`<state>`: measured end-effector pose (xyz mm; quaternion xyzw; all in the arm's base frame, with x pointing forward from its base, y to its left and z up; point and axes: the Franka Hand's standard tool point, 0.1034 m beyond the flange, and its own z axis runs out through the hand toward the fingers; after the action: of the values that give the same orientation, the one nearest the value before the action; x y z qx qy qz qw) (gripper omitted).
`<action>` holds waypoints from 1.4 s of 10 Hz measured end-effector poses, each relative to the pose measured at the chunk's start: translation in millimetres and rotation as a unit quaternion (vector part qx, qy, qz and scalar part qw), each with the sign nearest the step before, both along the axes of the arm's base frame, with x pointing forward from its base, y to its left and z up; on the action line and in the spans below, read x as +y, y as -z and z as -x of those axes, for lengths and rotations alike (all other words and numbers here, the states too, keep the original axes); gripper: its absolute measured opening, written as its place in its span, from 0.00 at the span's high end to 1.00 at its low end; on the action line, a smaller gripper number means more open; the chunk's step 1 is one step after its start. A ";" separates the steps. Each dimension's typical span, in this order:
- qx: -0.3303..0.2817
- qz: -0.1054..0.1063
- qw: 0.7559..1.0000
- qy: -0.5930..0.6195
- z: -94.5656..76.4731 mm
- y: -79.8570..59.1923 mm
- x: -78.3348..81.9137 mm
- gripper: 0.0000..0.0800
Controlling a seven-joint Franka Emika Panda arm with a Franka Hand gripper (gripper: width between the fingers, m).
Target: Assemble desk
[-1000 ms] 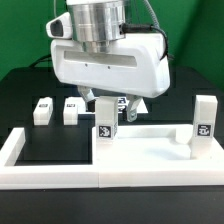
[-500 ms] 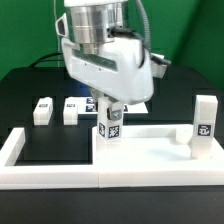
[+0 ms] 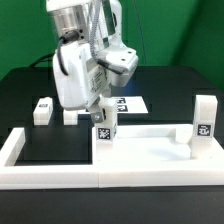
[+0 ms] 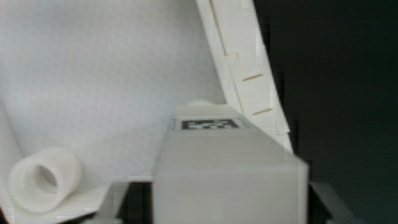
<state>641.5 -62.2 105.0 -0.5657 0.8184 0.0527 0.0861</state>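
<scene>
The jaws are gripping a white leg (image 3: 103, 130) by its two sides, partly closed around it and holding it straight up. That leg is sitting at the corner of the white tabletop (image 3: 150, 144) on the exterior view's left, close to a round hole (image 4: 43, 181) in it. A second leg (image 3: 204, 117) is standing by the tabletop's other end, and a small leg (image 3: 43, 108) is lying behind on the black bench (image 3: 170, 85).

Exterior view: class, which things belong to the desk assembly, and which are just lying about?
Job in hand: tabletop; gripped leg, held by the gripper; standing leg; lying leg; second lying leg, half hidden by the arm.
Just lying about: marker board; white fence bars; black table.
</scene>
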 end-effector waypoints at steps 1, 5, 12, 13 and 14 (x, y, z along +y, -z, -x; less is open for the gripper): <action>0.000 0.000 1.000 -0.001 0.0 -0.2 0.5 0.63; -0.029 0.027 0.979 -0.201 -0.4 -4.0 13.8 0.26; -0.061 0.076 0.783 -0.614 6.7 -1.1 14.4 0.19; -0.062 0.075 0.779 -0.619 6.9 -0.9 13.8 0.19; -0.060 0.075 0.787 -0.609 7.0 -0.4 14.3 0.36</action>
<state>634.5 -47.9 105.4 -0.9534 0.2987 -0.0015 0.0426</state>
